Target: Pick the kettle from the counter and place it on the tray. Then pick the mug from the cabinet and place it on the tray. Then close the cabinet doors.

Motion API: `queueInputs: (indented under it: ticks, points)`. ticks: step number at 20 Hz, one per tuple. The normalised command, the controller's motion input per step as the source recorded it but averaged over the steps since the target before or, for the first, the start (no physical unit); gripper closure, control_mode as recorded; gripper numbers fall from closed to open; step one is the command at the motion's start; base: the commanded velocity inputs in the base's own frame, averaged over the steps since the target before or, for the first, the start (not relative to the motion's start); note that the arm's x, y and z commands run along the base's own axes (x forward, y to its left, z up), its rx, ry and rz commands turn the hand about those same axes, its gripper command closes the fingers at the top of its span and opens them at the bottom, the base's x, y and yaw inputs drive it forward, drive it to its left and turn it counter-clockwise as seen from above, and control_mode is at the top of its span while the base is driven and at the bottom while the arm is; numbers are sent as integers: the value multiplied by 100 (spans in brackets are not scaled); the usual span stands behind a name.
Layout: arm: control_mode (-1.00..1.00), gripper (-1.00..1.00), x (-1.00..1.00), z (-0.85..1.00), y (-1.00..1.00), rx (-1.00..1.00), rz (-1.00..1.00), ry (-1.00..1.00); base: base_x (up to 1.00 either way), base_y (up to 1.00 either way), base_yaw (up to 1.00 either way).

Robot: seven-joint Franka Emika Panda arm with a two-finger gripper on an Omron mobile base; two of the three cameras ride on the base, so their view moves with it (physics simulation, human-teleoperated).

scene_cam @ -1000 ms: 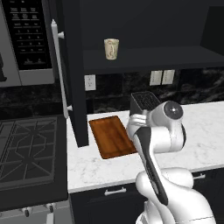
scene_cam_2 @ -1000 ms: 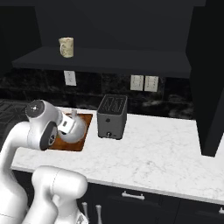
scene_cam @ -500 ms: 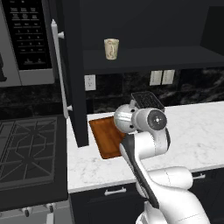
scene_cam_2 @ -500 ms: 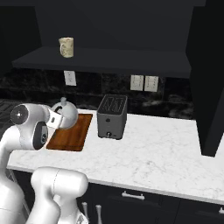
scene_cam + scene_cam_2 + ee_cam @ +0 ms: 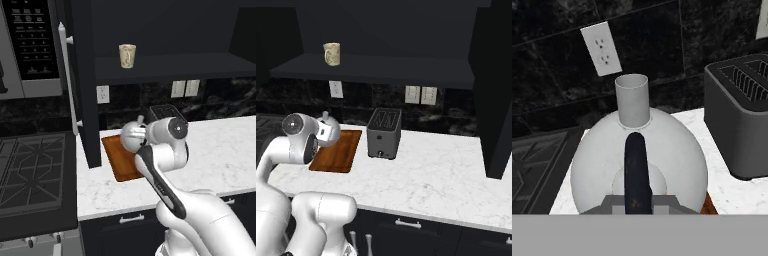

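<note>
Now the small silver-grey domed kettle [image 5: 639, 160] hangs in the air over the flat reddish-brown wooden tray [image 5: 119, 161], which lies at the left end of the white marble-look table [image 5: 431, 172], just by the open dark cabinet door [image 5: 82, 80]. The gripper [image 5: 636, 207] sits right on top of the kettle, around its thin black arched handle [image 5: 635, 167]; the fingertips are hidden, so the hold reads as clamped on the handle rather than plainly seen. The kettle looks rigid and smooth, probably light if empty, and that rounded shell would slip in the gripper, so the arched handle at its crown is the sensible place to hold. It may swing a little under the handle, so a level, gentle lowering suits. The boxy grey toaster [image 5: 384, 133] stands just right of the tray. Up on the cabinet shelf [image 5: 371, 67], the small cream-beige mug [image 5: 127, 55] waits, upright and untouched.
</note>
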Motion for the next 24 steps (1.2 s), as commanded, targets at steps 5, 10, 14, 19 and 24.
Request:
queueInputs:
  ticks: [5,10,14,19,24]
  points:
    - [-100,100,45,-26,16,-4,6,15,0,0,0]
    - [-100,100,45,-29,11,-11,0,0,0,0,0]
    - [-100,100,50,-37,6,-12,0,6,0,0,0]
    - [-100,100,44,-35,3,-6,5,2,0,0,0]
    - [-100,100,45,-28,4,-4,3,1,0,0,0]
